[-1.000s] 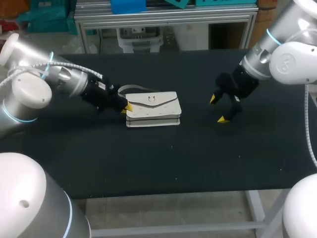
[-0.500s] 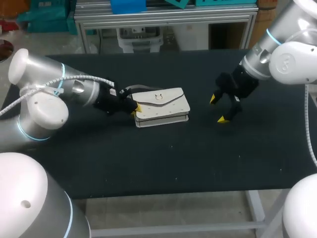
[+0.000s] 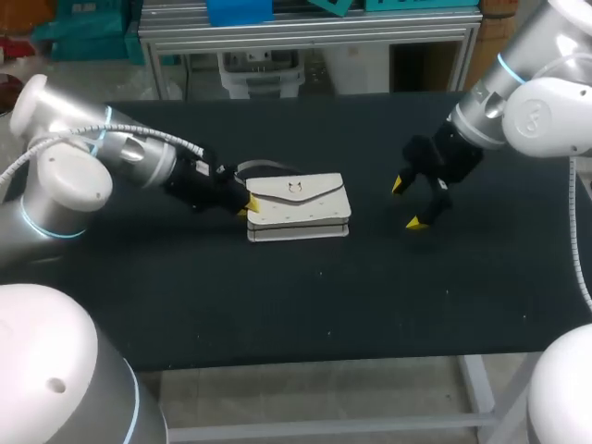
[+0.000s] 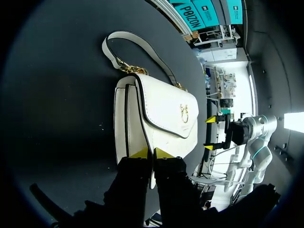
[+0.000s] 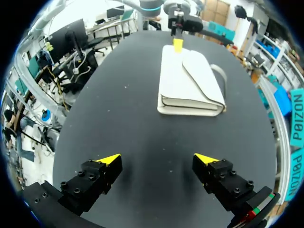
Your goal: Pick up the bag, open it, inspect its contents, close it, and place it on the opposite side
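1. Jaws: left gripper (image 4: pixel 152 153) has its yellow tips pressed nearly together, pinching the edge of the body below the flap, at the left end of the white handbag (image 4: pixel 164 114). Right gripper (image 5: pixel 156 159) is spread wide with nothing between its fingers.
2. Handbag (image 3: pixel 298 199) lies flat on the black table (image 3: pixel 277 305), about midway from left to right. Its flap is shut with the gold clasp (image 4: pixel 184 112) facing up, and the strap (image 4: pixel 137 40) is looped on the table at its far side.
3. Left gripper (image 3: pixel 248 205) is at the bag's left end. Right gripper (image 3: pixel 407 203) hovers to the bag's right, well apart from it, with the bag (image 5: pixel 187 80) straight ahead of it.
4. Change: over the last second the bag slid right with the left arm. It skewed half a second ago and is now squared again, a touch back to the left. Right arm did not move.
5. Meaning (judgement): the grip holds well enough to drag the bag, but it looks unlifted. This is the pick-up stage, with opening, inspecting, closing and placing all left to do. A thin pinch on the side edge of the body may slip once the bag is lifted.
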